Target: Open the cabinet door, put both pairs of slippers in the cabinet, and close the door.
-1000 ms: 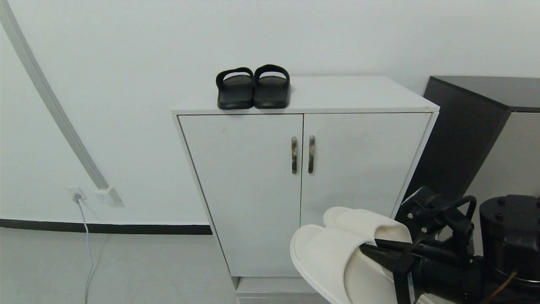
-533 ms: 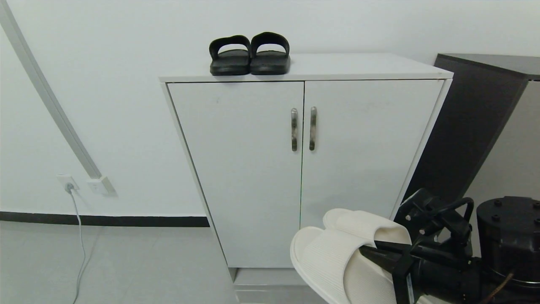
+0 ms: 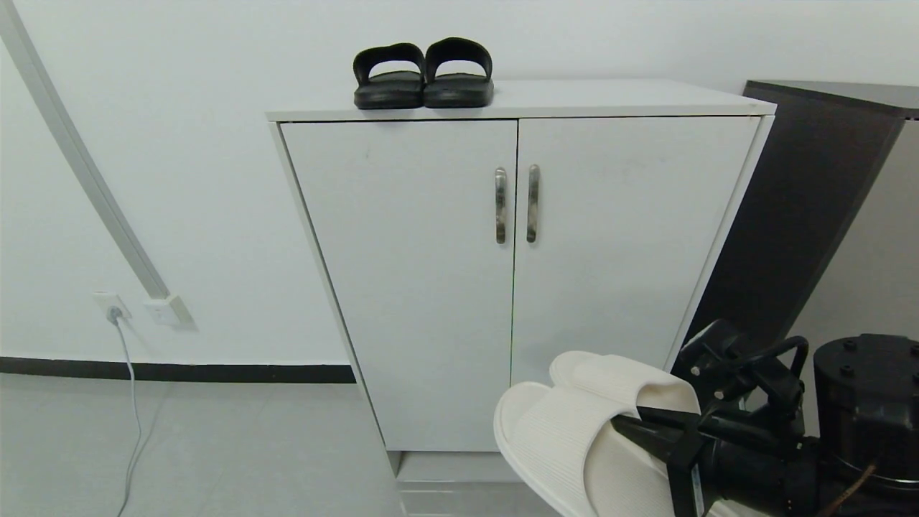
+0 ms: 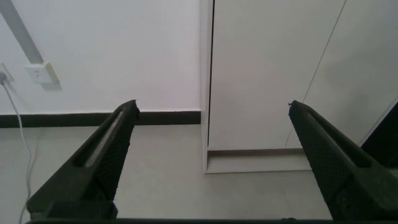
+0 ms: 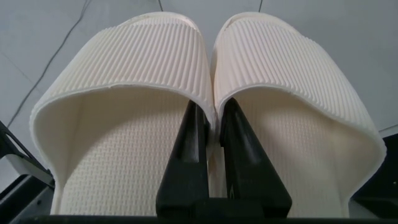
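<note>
While the cabinet (image 3: 402, 287) stands shut with the black slippers (image 3: 423, 75) on its top, the right gripper (image 5: 212, 109), low at near right, pinches the white slippers (image 3: 560, 438) by their adjoining strap edges (probably light, soft, floppy), and the left gripper (image 4: 212, 107) gapes wide, empty.

1 pair of slippers (image 3: 423, 75) sits on the cabinet (image 3: 423, 301), left of centre. The other pair (image 3: 567, 438) is in the right gripper (image 3: 628, 418), low before the right door (image 3: 624, 244). A socket (image 3: 108, 305) lies on the wall (image 3: 201, 143) leftward.
</note>
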You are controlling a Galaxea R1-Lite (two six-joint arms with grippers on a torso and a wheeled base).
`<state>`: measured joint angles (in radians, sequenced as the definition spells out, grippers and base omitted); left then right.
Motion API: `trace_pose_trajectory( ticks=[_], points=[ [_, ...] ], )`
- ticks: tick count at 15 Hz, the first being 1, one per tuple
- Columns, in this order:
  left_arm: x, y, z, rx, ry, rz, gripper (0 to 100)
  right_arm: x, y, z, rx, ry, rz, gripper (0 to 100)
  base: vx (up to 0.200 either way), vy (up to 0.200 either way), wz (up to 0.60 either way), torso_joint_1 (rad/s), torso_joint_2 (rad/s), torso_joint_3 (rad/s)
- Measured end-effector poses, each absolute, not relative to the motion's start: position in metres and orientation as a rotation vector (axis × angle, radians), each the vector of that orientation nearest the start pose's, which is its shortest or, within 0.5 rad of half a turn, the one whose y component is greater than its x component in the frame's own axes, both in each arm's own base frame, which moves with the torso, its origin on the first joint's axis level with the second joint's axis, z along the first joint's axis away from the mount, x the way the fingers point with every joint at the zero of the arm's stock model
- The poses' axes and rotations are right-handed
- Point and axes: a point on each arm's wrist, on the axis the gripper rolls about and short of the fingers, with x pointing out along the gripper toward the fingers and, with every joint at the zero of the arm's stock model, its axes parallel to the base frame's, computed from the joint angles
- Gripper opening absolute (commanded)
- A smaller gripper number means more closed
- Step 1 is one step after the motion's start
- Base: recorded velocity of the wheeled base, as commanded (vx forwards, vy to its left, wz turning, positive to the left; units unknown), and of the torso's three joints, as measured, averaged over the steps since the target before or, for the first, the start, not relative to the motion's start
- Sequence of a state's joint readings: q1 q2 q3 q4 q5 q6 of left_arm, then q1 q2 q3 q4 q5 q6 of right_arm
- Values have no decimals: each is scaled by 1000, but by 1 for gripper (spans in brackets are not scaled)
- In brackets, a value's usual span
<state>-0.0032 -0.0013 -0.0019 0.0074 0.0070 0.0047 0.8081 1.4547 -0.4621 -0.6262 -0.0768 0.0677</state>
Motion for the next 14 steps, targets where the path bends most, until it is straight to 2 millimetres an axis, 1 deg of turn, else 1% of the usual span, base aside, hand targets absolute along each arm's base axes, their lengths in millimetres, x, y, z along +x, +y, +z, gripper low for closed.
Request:
trace_pose_trajectory(
  ticks=[2,3,4,6,8,12,14],
  points=[
    [-23,0,78,3,1,9,100,152,157,156,-107,353,715,0,0,0,0,2,156,117],
    [-26,0,89,-8,-25,8,100,152,157,155,-107,353,718,0,0,0,0,2,71,41],
    [-28,0,106,-28,-55,5,100,152,156,155,-107,351,718,0,0,0,0,0,0,0],
    [-23,0,131,-54,-42,-17,100,152,157,154,-109,354,719,0,0,0,0,0,0,0],
    [-8,-1,150,-66,4,-84,100,151,156,154,-108,353,719,0,0,0,0,0,0,0],
    [35,-8,184,-80,57,-346,100,151,156,154,-103,343,721,0,0,0,0,0,0,0],
    [57,-12,203,-85,80,-431,100,151,156,153,-104,347,722,0,0,0,0,0,0,0]
  ],
)
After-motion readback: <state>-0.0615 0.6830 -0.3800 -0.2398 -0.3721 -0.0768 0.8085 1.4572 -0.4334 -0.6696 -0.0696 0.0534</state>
